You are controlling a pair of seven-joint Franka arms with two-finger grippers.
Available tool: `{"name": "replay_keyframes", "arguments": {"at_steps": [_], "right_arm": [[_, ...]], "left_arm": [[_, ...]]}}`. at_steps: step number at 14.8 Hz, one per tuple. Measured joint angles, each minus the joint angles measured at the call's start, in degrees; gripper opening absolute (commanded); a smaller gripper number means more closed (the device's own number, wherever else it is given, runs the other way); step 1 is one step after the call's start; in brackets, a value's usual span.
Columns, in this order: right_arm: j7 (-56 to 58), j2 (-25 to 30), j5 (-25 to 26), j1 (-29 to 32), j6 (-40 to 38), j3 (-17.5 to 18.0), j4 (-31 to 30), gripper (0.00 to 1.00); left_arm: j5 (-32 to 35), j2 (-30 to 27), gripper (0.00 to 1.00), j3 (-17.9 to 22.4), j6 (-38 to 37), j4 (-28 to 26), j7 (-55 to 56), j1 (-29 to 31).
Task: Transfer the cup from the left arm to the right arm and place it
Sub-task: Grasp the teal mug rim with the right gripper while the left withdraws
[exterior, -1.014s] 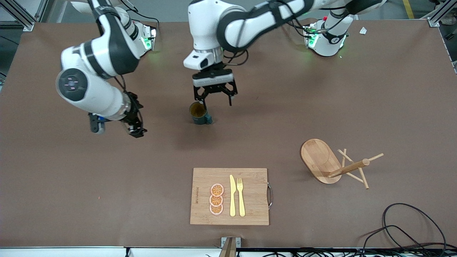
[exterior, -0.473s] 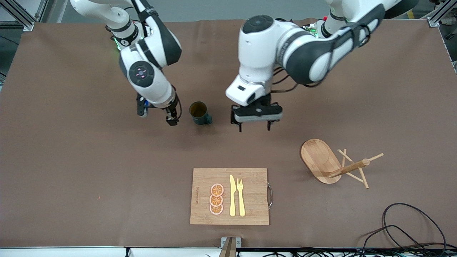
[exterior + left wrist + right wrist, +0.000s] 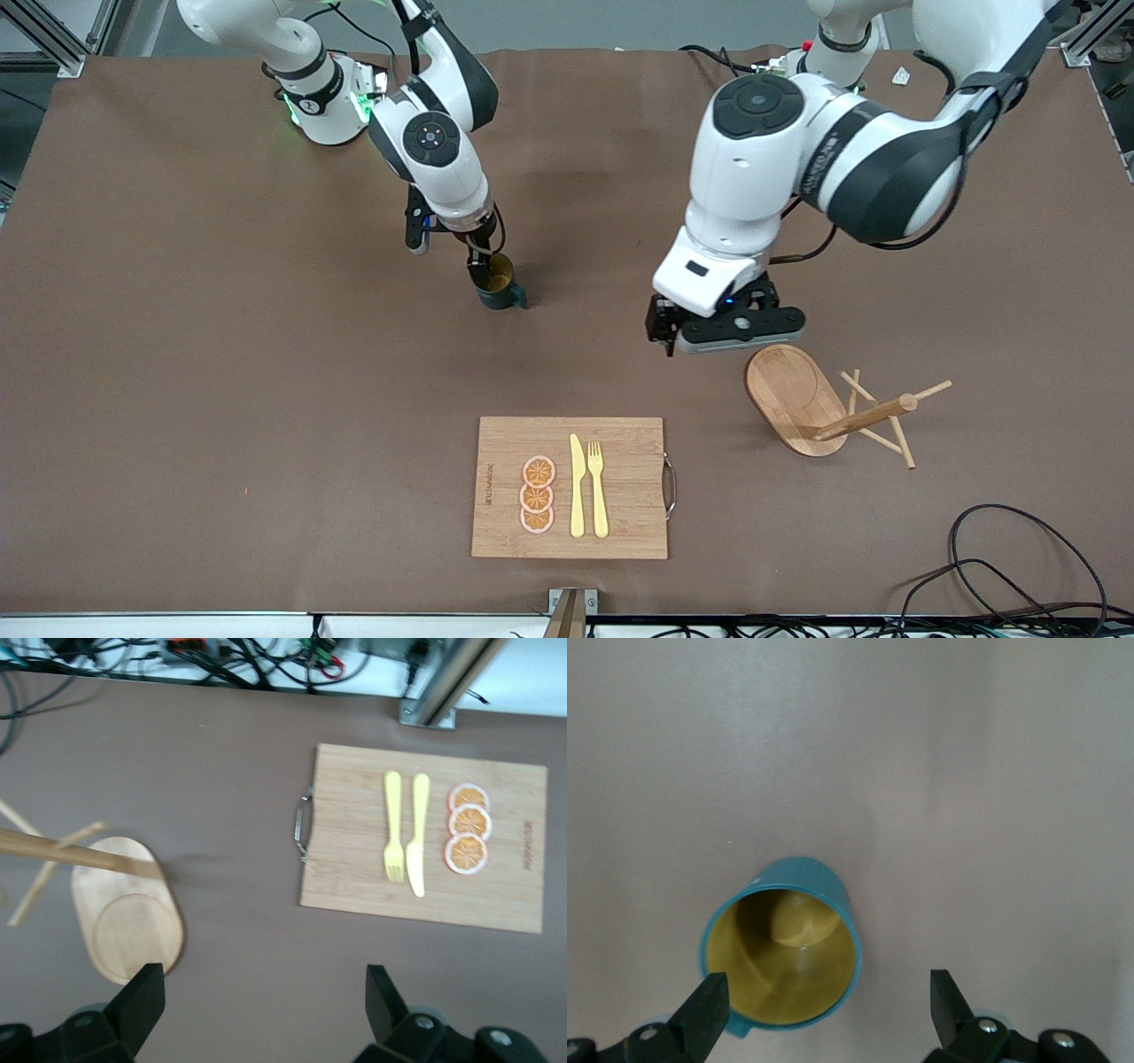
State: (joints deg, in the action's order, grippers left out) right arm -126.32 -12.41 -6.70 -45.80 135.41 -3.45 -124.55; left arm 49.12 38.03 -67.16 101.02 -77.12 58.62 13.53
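Note:
The cup [image 3: 498,285] is a small dark teal mug with a yellow inside. It stands upright on the brown table, near the middle. My right gripper [image 3: 483,266] hangs open just over it. In the right wrist view the cup [image 3: 781,955] lies partly between the open fingers [image 3: 709,1010], off toward one of them, and my right gripper [image 3: 828,1005] holds nothing. My left gripper [image 3: 713,338] is open and empty over bare table beside the wooden mug stand. It also shows open in the left wrist view [image 3: 266,997].
A wooden cutting board [image 3: 620,443] with a yellow knife, a yellow fork and orange slices lies nearer the front camera; it also shows in the left wrist view [image 3: 345,868]. A wooden mug stand [image 3: 793,399] stands upright toward the left arm's end. Black cables [image 3: 1019,567] lie at that front corner.
My left gripper has left the cup and moved toward the mug stand, open. My right gripper has swung in from its end to over the cup. The cup has not moved.

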Motion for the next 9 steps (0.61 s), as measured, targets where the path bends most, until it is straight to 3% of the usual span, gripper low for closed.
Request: {"name": "replay_keyframes", "arguments": {"at_steps": [4,7,9], "right_arm": [[-0.2,-2.5,0.0,-0.9,1.2,0.0,-0.5,0.96],[-0.4,-4.2,0.0,-1.1,3.4,-0.1,-0.5,0.82],[-0.5,-4.6,0.0,-1.1,4.3,-0.3,-0.5,0.79]], "left_arm": [[0.0,-0.3,1.0,-4.8,-2.0,0.7,0.0,5.5],[-1.9,-0.6,1.0,-7.7,-3.4,0.7,-0.3,9.5],[-4.0,-0.7,1.0,-7.7,-3.5,0.7,-1.7,10.8]]}}
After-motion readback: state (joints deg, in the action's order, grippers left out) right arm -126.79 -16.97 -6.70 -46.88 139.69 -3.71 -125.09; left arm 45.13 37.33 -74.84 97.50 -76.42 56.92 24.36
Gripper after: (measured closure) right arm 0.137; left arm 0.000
